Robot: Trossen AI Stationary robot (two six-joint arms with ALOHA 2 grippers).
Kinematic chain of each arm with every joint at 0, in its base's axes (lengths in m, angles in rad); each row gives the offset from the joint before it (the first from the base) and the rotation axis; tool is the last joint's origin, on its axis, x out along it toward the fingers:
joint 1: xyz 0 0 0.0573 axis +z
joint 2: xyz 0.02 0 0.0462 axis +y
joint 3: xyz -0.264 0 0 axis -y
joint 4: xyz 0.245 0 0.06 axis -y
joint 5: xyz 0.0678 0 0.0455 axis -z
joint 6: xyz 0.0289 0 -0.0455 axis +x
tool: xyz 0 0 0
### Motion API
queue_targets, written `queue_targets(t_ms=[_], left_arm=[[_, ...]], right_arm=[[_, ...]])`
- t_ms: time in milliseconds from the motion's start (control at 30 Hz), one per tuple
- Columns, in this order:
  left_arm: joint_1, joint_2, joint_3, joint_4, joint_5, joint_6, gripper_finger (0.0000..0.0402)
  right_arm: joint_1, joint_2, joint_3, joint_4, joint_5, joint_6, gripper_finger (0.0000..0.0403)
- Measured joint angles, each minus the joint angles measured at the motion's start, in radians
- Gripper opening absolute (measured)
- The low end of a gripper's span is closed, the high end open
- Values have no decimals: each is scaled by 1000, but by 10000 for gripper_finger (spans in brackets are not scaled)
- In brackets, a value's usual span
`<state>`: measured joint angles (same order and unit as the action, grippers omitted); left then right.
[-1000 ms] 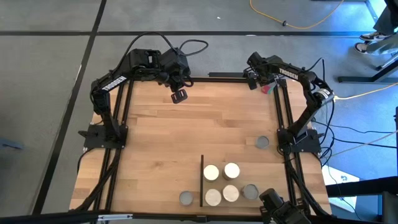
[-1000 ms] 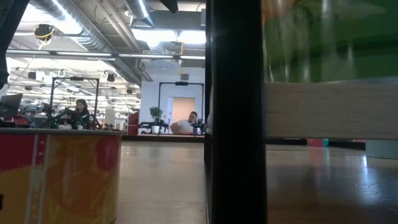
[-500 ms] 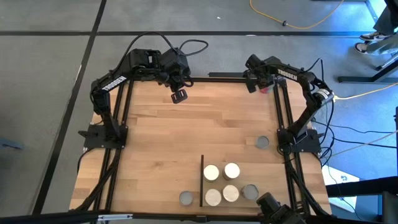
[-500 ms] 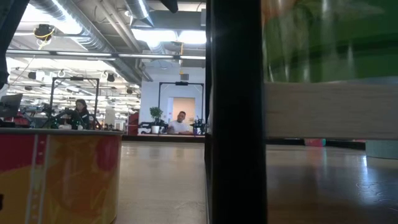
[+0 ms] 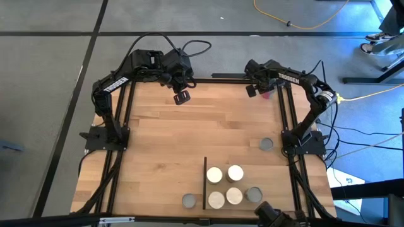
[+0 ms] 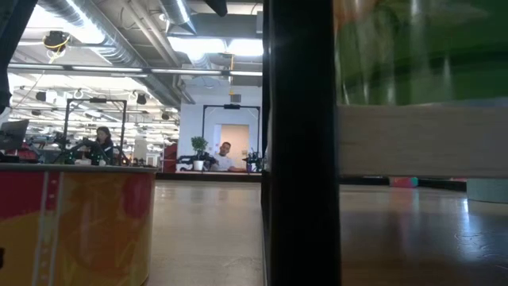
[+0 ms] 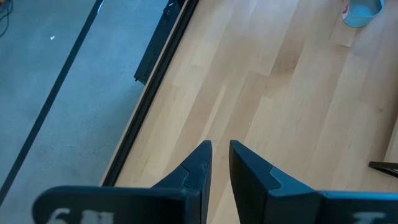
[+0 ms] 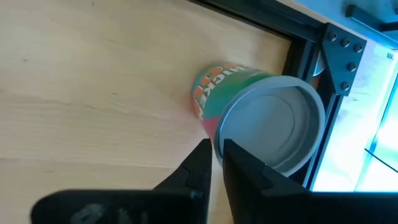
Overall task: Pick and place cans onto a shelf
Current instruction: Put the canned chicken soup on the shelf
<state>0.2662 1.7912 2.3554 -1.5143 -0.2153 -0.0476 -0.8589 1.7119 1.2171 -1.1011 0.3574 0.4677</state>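
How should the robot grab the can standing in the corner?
The can stands upright by the black frame rail. Best guess: the right gripper comes from above and pinches across its round sides, since the rail blocks one side.

The middle and left of the table point(image 5: 158, 145) lie bare, wide open for a gripper from the left gripper point(image 5: 182, 96) at the far edge down toward the near edge. Near the front right, a cluster of cans point(image 5: 225, 184) crowds the shelf point(image 5: 249, 180) (its thin black strip point(image 5: 205, 183) bounds the left side), with one can point(image 5: 189, 201) just outside it and another point(image 5: 266, 144) near the right rail. In the far right corner an upright can point(image 8: 261, 115) stands close against the black frame rail point(image 8: 311, 56), right in front of the right gripper point(image 8: 217, 149), leaving little room on that side.
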Motion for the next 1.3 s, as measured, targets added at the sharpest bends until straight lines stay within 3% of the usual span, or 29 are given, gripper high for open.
queue_targets(t_ms=[667,967,1300], left_arm=[[0,0,0,0,0,0,50],[0,0,0,0,0,0,50],[0,0,0,0,0,5,50]], right_arm=[[-83,0,0,-1,-4,3,43],[-85,0,0,-2,-1,-2,5],[-80,0,3,-39,-17,-137,2]])
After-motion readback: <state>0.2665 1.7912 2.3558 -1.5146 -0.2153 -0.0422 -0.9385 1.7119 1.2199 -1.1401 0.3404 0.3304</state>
